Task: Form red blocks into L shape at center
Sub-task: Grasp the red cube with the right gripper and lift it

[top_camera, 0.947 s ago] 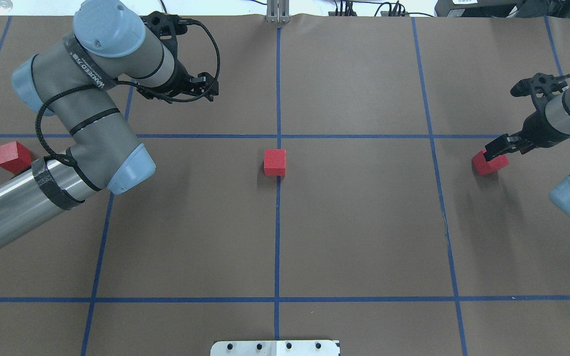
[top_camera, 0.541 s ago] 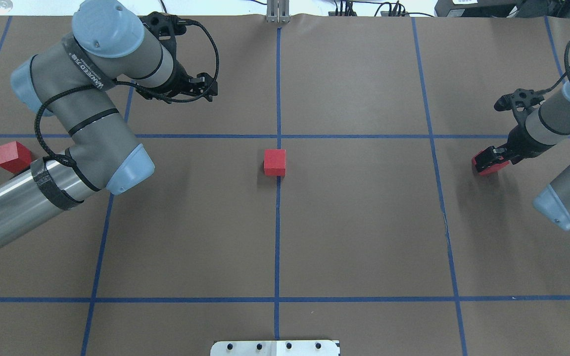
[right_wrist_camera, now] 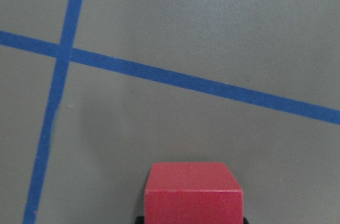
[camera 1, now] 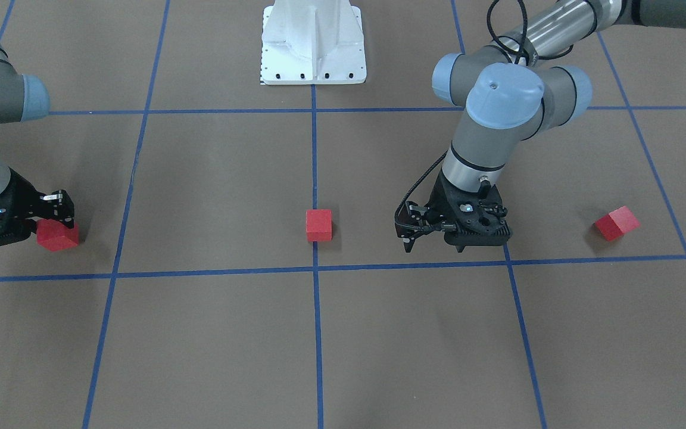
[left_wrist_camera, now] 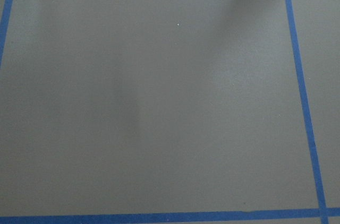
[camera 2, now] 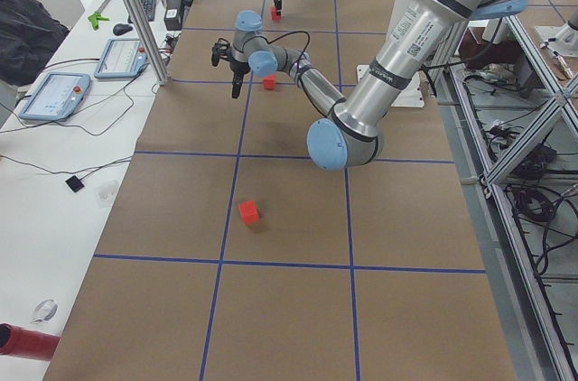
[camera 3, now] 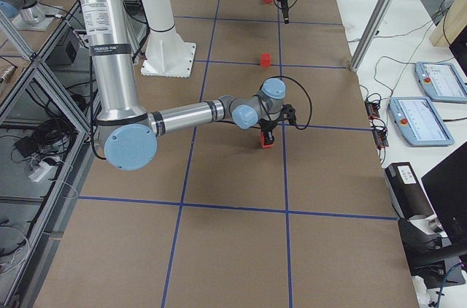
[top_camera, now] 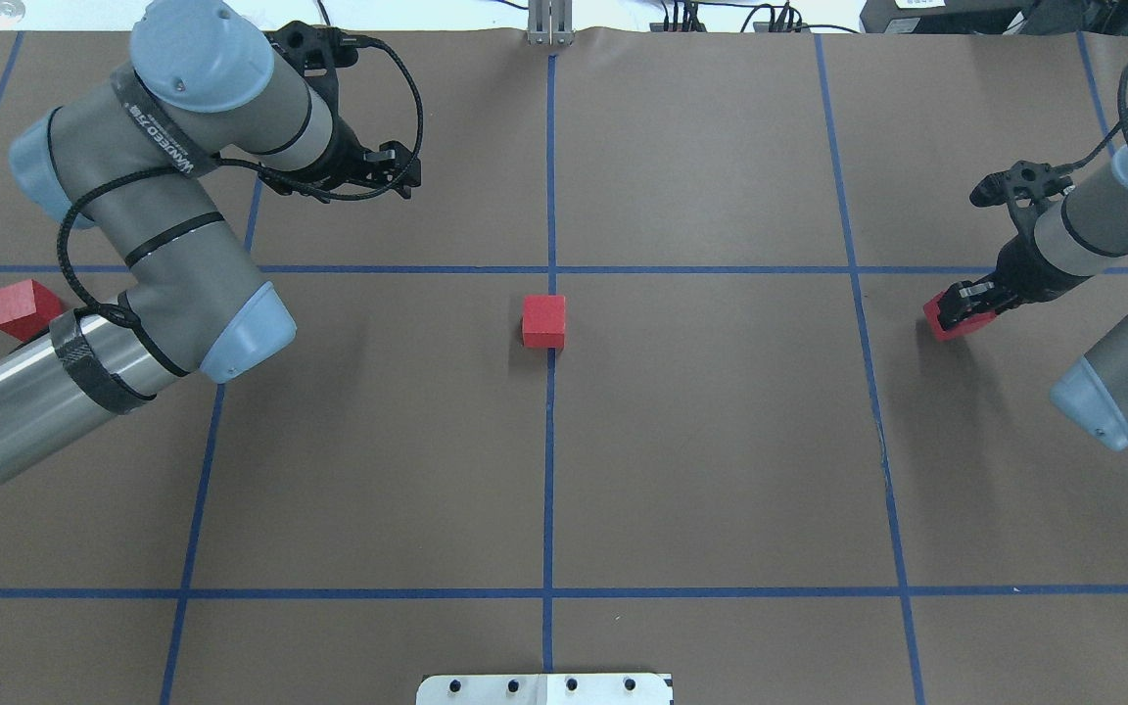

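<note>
One red block [top_camera: 543,321] [camera 1: 318,224] lies on the blue tape line just on the robot's side of the center crossing [top_camera: 551,269] [camera 1: 314,269]. My right gripper [top_camera: 965,304] [camera 1: 57,205] is shut on a second red block [top_camera: 948,321] [camera 1: 57,235] at the far right; the block fills the bottom of the right wrist view [right_wrist_camera: 194,192]. A third red block [top_camera: 23,306] [camera 1: 616,223] lies at the far left, beside my left forearm. My left gripper [top_camera: 413,172] [camera 1: 434,244] is open and empty, points down over bare floor beyond the cross line, left of center.
The white robot base plate [top_camera: 544,688] [camera 1: 313,44] sits at the near edge. A metal post [top_camera: 550,24] stands at the far edge. Desks with tablets [camera 2: 54,97] [camera 3: 423,114] flank the operators' side. The left wrist view shows only brown floor and tape lines.
My right gripper has come down a little and closed on the red block. My left arm has barely moved.
</note>
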